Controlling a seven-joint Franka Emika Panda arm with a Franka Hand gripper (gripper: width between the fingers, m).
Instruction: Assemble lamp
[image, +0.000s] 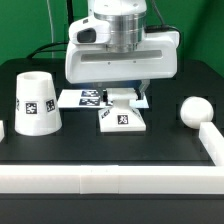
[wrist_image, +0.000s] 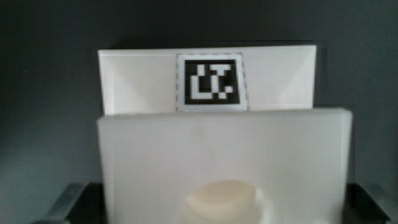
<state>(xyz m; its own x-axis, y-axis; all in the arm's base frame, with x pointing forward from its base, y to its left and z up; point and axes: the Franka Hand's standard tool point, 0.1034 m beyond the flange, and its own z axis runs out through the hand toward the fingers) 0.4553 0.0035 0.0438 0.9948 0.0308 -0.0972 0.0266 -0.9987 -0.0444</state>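
The white lamp base stands upright at the table's middle, its tag facing the exterior camera. My gripper is lowered over its upper part. In the wrist view the base fills the picture, with its tag and round socket showing. One dark fingertip stands close beside each side edge, and the jaws are closed on the base. The tapered shade stands at the exterior view's left. The ball-headed bulb lies at the exterior view's right.
The marker board lies flat just behind the base, partly under the gripper. A low white wall runs along the table's front edge and turns back along the exterior view's right side.
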